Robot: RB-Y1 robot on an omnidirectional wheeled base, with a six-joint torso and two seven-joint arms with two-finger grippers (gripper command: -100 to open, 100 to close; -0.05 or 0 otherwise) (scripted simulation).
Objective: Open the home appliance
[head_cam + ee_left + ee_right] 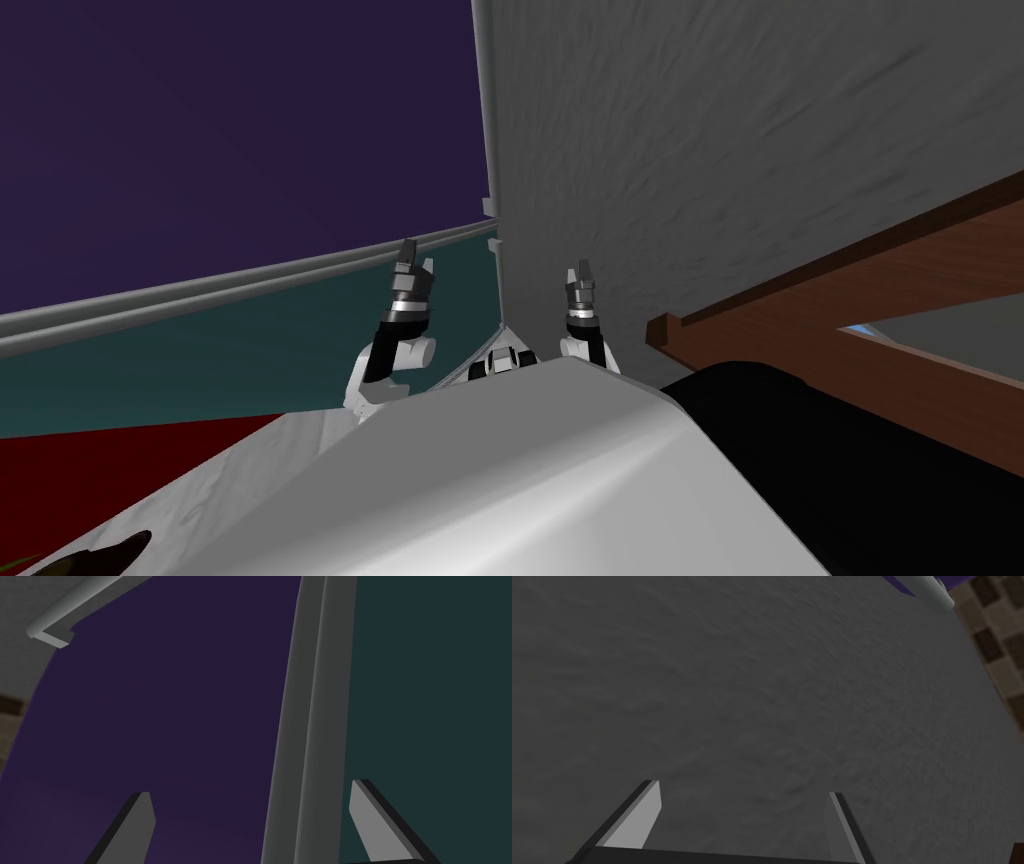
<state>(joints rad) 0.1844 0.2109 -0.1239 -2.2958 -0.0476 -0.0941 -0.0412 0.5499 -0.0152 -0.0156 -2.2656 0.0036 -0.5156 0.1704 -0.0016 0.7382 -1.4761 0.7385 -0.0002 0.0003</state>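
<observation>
left gripper (pixel 250 788) spread, at grey rail (pixel 310 726) | right gripper (pixel 743 788) spread, grey wall (pixel 737 676) | head: brown frame (pixel 900 270)

Red floor area (pixel 130 445) meets teal strip (pixel 250 340); brown wooden frame (pixel 900 270) at rt

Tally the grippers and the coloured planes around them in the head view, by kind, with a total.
open grippers: 2, the left gripper and the right gripper
purple plane: 1
teal plane: 1
grey textured plane: 1
dark red plane: 1
total: 6
</observation>
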